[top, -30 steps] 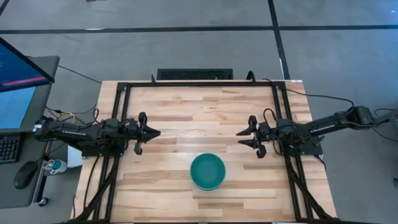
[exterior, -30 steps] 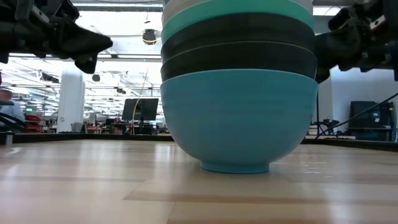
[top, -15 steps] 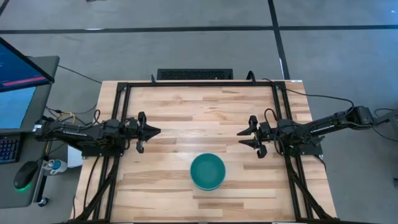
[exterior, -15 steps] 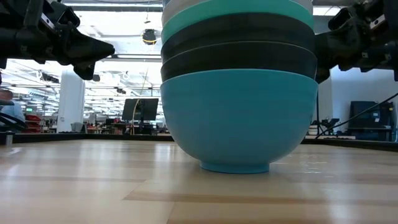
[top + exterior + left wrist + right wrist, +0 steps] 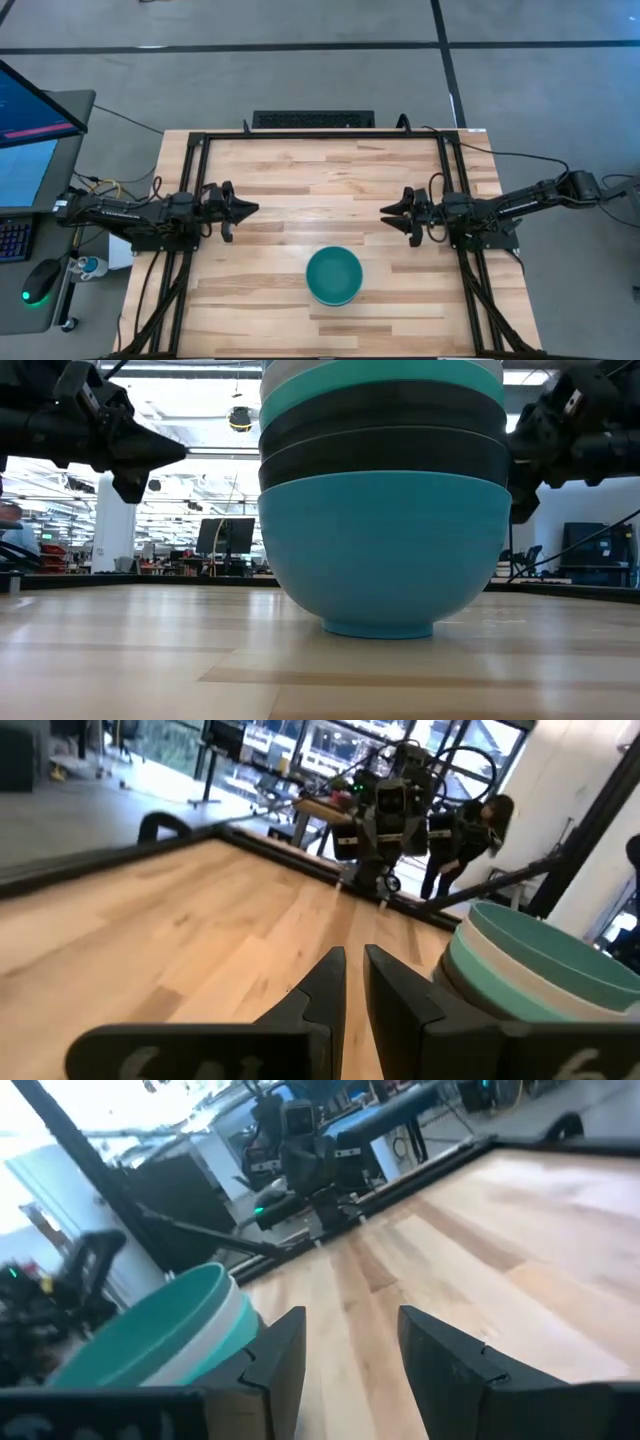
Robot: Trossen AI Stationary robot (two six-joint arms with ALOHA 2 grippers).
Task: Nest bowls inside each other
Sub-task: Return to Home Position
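The bowls stand nested in one stack near the middle of the table's near half, resting on the foot of the lowest, light blue bowl. Above it the rims of two black bowls, a teal one and a white one show. The innermost bowl is teal-blue. My left gripper hovers left of and beyond the stack, shut. My right gripper hovers right of and beyond it, its fingers a little apart. Neither touches the stack.
Black frame rails run along the table's left, right and far edges. A black bar lies beyond the far edge. A monitor and a mouse sit off the table's left. A person stands in the room behind. Bare wood lies between the grippers.
Both grippers have stayed where they were and have kept their fingers as far apart as before; the left one has stayed shut. The stack of bowls has not moved.
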